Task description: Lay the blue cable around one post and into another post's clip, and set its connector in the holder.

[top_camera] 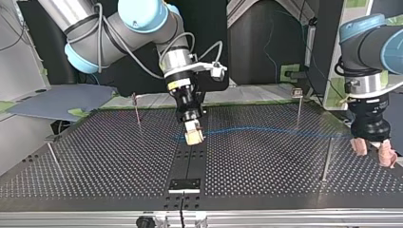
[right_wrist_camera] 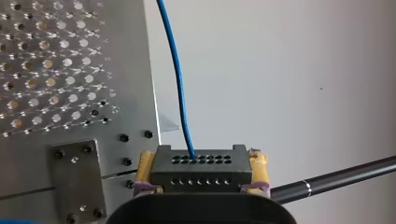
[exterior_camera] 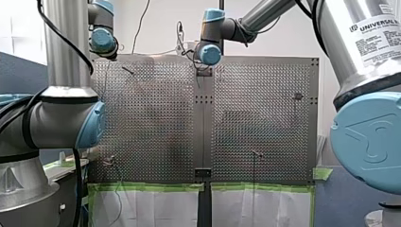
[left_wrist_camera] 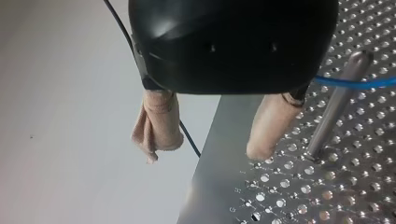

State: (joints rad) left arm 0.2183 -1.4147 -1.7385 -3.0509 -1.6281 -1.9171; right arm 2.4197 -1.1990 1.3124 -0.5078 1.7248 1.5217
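Note:
In the right wrist view, my right gripper (right_wrist_camera: 201, 162) is shut on a dark connector block (right_wrist_camera: 201, 169) with rows of holes, held between yellow pads. The blue cable (right_wrist_camera: 177, 79) leaves the block and runs ahead. In the top view this gripper (top_camera: 193, 137) hangs over the table's middle strip, above and behind the black holder plate (top_camera: 185, 185). The blue cable (top_camera: 256, 128) stretches from it to a thin post (top_camera: 327, 159) at the view's right. My left gripper (top_camera: 373, 151) stands open beside that post, nothing between its beige fingers (left_wrist_camera: 268, 128). The cable (left_wrist_camera: 357, 84) crosses the post (left_wrist_camera: 336, 102).
Other thin posts rise from the perforated table (top_camera: 95, 156): one (top_camera: 138, 111) behind my right gripper, a clip-topped one (top_camera: 298, 107) at the back right, and one (top_camera: 52, 154) at the top view's left. A black rod (right_wrist_camera: 336, 179) stands beyond the table's edge.

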